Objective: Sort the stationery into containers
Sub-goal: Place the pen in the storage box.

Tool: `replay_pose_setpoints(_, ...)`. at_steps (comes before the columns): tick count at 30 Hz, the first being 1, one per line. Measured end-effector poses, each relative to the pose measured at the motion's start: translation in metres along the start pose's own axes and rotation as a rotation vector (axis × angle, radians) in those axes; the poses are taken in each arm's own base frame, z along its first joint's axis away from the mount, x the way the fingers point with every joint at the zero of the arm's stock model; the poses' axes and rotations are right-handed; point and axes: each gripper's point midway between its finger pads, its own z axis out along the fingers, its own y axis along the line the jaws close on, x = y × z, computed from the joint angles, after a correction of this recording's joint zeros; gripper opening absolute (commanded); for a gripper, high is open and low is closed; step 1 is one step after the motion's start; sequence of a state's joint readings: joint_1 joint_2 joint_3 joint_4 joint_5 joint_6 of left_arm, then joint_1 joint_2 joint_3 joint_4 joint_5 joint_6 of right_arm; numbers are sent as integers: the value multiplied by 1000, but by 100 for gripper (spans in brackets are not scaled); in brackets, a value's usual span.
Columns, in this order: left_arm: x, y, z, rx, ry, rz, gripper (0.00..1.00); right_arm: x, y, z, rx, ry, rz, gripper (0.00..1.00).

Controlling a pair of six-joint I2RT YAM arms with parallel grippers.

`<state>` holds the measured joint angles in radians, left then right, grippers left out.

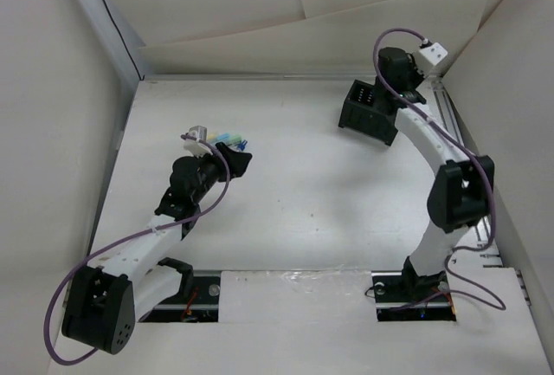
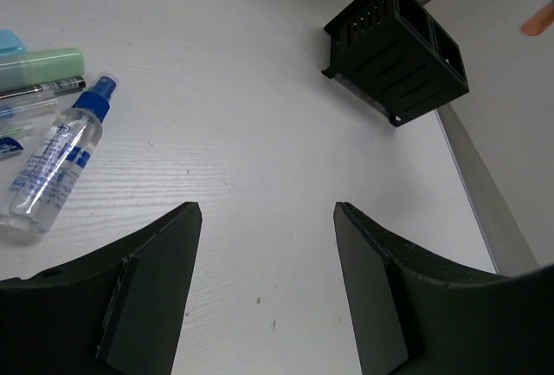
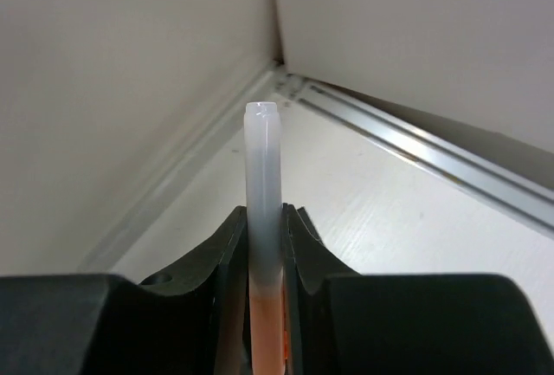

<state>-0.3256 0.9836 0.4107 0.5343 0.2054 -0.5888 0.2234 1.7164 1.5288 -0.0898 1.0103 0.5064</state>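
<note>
The black two-compartment organiser box [image 1: 365, 111] stands at the back right; it also shows in the left wrist view [image 2: 398, 46]. My right gripper [image 3: 264, 219] is shut on a slim white pen [image 3: 263, 158] with an orange lower part, held upright near the back right corner; in the top view the gripper [image 1: 414, 95] is just right of the box. The stationery pile [image 1: 223, 139] lies at the back left. My left gripper [image 2: 264, 219] is open and empty above bare table, just right of the pile [image 1: 240, 161]. A green highlighter [image 2: 43, 65] and a thin pen [image 2: 48, 89] show.
A clear spray bottle with a blue cap [image 2: 56, 163] lies beside the pens. White walls enclose the table on three sides. An aluminium rail [image 3: 433, 154] runs along the right wall. An orange tip [image 2: 541, 18] shows at the left wrist view's upper right edge.
</note>
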Motion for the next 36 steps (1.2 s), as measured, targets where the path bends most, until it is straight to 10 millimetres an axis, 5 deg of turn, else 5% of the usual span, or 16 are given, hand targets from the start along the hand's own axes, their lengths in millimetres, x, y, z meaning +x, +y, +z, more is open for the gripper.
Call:
replay_pose_setpoints(7,1,-2,0,8,5,1,59,63,-9,38,158,-1,-248,0)
replay_pose_setpoints(17,1,-2,0,4,3,1,59,69,-4,52,226,-38,-330,0)
replay_pose_setpoints(27,-3,7,1,-46,-20,0,59,100,-9,66,270,-24,-430,0)
replay_pose_setpoints(36,-13,30,3,-193,-52,-3,59,102,-1,55,266,-38,-435,24)
